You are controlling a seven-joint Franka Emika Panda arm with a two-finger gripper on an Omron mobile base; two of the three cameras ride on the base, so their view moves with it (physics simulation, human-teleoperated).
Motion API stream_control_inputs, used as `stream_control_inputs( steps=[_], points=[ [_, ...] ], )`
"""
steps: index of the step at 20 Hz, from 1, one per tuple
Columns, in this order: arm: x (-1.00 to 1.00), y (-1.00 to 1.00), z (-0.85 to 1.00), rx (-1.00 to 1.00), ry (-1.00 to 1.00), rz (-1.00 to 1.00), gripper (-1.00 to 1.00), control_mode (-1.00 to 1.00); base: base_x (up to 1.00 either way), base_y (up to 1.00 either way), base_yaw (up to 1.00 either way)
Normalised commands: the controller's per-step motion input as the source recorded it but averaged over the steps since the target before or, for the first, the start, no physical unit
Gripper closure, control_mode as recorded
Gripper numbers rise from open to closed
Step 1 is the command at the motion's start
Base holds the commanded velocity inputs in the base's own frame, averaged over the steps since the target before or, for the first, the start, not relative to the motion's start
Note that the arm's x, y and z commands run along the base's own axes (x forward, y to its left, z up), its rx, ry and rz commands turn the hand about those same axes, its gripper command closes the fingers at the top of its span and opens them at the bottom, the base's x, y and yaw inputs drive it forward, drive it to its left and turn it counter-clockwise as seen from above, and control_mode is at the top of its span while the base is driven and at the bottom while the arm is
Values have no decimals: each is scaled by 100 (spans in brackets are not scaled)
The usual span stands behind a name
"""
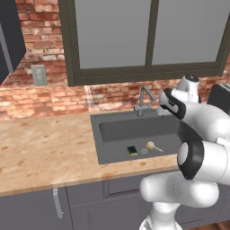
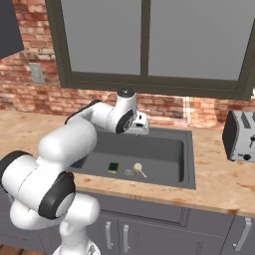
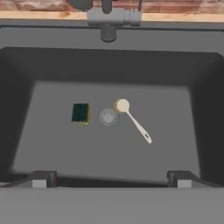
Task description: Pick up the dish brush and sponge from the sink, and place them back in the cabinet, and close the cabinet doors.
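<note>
left base view: sponge [image 1: 131,150] and dish brush [image 1: 153,146] on the sink [image 1: 134,130] floor, drain between
right base view: sponge left of brush
hand view: gripper [image 3: 111,178] wide open, empty, above sink

Sink [image 3: 52,65]: dark grey basin, rimmed by beige speckled stone counter [image 1: 45,148]. Sponge [image 3: 80,113]: dark green top, yellow edge; dish brush [image 3: 131,118]: cream head and handle. Wall [image 1: 40,27]: red brick pattern; faucet [image 1: 144,99]: silver.
</note>
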Motion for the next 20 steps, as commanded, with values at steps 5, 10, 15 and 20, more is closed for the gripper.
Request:
stream_control_inputs(
  steps=[5, 10, 15, 20],
  points=[
    [11, -13, -27, 0, 0, 0, -100, -100, 0, 0, 0],
    [4, -13, -29, 0, 0, 0, -100, -100, 0, 0, 0],
    [4, -10, -32, 0, 0, 0, -100, -100, 0, 0, 0],
    [7, -7, -30, 0, 0, 0, -100, -100, 0, 0, 0]
  ],
)
